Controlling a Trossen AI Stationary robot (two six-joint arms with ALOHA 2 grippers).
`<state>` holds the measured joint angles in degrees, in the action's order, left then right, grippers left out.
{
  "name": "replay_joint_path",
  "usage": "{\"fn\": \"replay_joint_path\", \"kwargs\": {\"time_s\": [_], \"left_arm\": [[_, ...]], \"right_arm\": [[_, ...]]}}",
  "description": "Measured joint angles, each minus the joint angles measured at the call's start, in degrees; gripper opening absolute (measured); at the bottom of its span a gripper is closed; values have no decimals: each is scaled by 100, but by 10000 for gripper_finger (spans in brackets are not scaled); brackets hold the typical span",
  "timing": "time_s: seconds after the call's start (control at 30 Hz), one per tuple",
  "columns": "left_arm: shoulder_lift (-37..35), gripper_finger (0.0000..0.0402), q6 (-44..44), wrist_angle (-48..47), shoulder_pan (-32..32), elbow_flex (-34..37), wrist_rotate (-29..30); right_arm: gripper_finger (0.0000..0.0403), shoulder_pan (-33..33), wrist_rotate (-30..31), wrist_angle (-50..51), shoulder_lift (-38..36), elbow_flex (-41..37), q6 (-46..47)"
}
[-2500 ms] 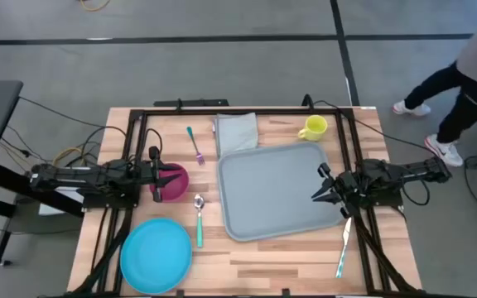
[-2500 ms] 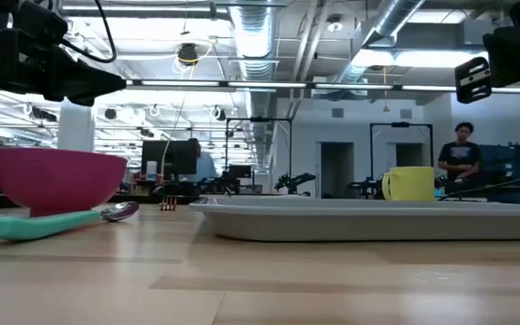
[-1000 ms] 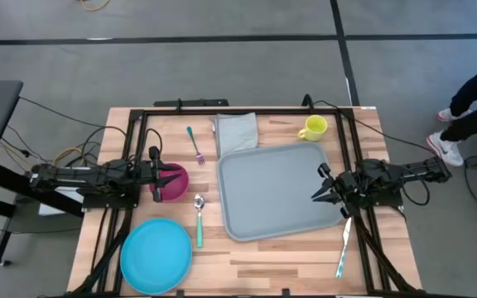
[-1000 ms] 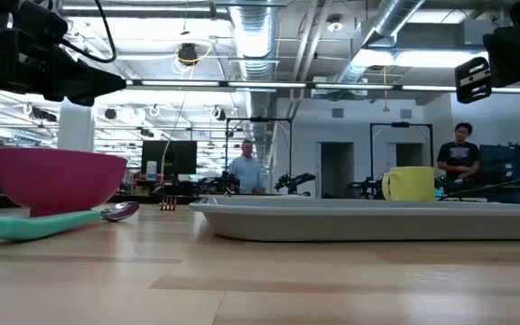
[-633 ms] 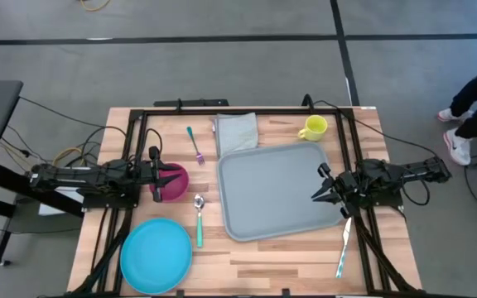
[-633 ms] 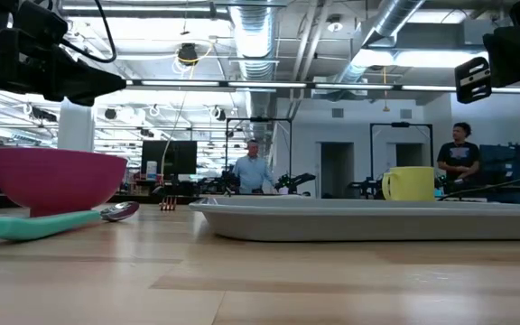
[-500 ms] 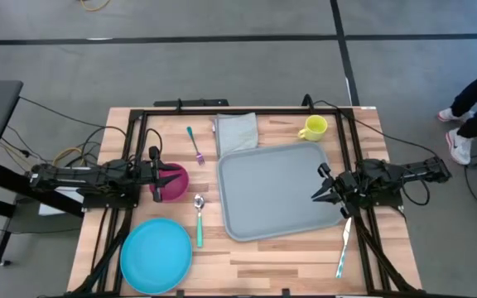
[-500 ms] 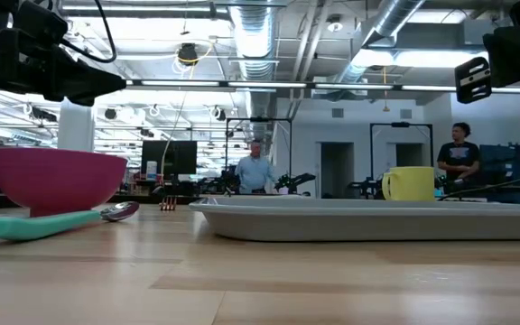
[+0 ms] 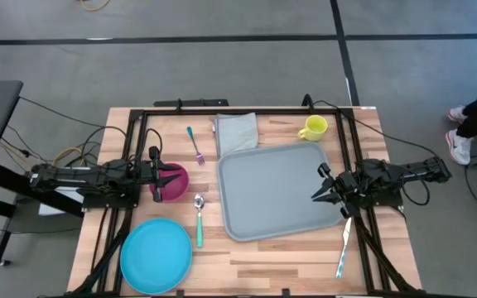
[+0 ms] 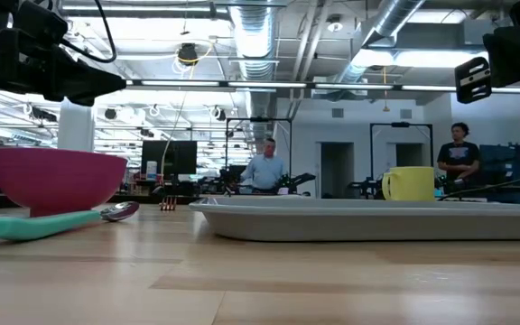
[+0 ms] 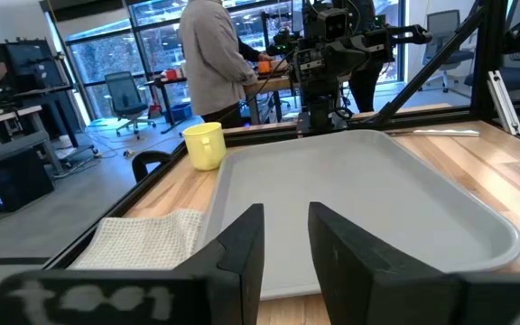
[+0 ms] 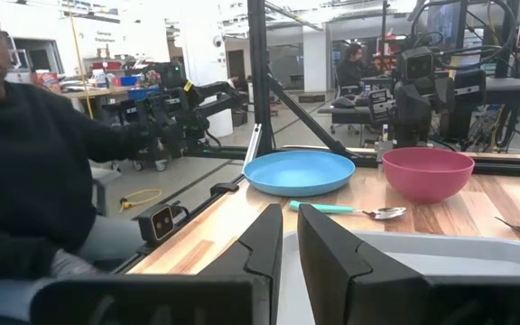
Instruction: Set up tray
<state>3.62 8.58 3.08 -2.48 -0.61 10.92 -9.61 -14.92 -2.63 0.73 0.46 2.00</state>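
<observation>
Near edge of desk [image 9: 247,265]: blue plate [image 9: 156,255], knife [image 9: 343,248], teal spoon [image 9: 198,218]. Mid desk: tray [image 9: 278,190] lies flat, bare, right of centre. Left gripper [image 9: 157,180] hovers over pink bowl [image 9: 172,180], jaws slightly parted, grasping nothing. Right gripper [image 9: 317,185] over tray's right rim, jaws near-clenched, empty. Far: fork [image 9: 195,146], napkin [image 9: 236,132], yellow mug [image 9: 313,127]. Judgement: nothing loaded yet; for first pick, spread jaws wide, descend straight over item, set down well inside rim.
</observation>
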Motion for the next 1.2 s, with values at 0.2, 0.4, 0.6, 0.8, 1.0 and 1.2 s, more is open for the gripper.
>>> {"fn": "replay_joint_path", "kwargs": {"time_s": [0.2, 0.4, 0.6, 0.8, 1.0, 1.2], "left_arm": [[0, 80, 0, 2, -2, 1, 2], [2, 80, 63, 28, -1, 0, 9], [2, 80, -415, 21, -2, -1, -535], [2, 80, -212, 115, -2, -1, -638], [2, 80, -162, 728, -2, -1, -265], [2, 84, 52, 1125, -5, -56, -152]], "right_arm": [[33, -1, 0, -2, 0, -2, 0], [33, -1, 0, -1, 0, 0, 0], [33, -2, 0, -1, 0, 0, 0], [33, -1, 0, -1, 0, -2, 0], [33, 0, 0, 0, 0, -2, 0], [33, -1, 0, -13, 0, 0, 0]]}}
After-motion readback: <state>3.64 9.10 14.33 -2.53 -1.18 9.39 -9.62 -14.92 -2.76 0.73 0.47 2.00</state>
